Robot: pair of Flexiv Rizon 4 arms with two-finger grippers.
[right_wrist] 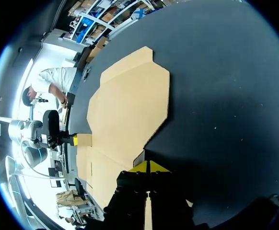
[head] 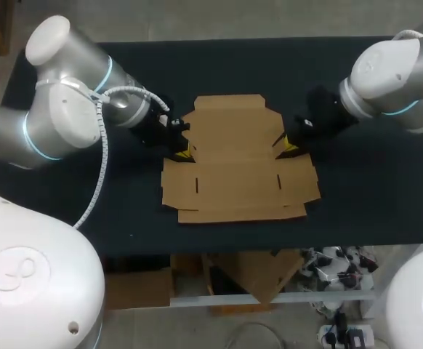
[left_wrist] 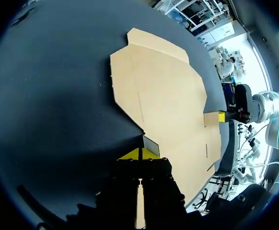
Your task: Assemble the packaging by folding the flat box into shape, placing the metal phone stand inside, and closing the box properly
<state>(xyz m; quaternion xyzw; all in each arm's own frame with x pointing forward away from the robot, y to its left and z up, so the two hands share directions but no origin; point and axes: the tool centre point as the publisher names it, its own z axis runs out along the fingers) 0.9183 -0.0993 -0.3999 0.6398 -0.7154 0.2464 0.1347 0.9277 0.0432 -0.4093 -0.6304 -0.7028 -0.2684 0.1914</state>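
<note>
Your flat box [head: 237,160] is matte brown cardboard, unfolded, with a notched, slit outline, lying mid-table on the dark matte table [head: 357,203]. Left gripper [head: 184,151] sits at its left edge notch, right gripper [head: 287,147] at the right notch. Each pair of wedge-shaped yellow tips is pressed together to a thin seam.

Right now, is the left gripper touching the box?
Cannot tell. In the left wrist view the left gripper sits at a raised flap of the flat cardboard box, but neither contact nor gap shows plainly.
</note>
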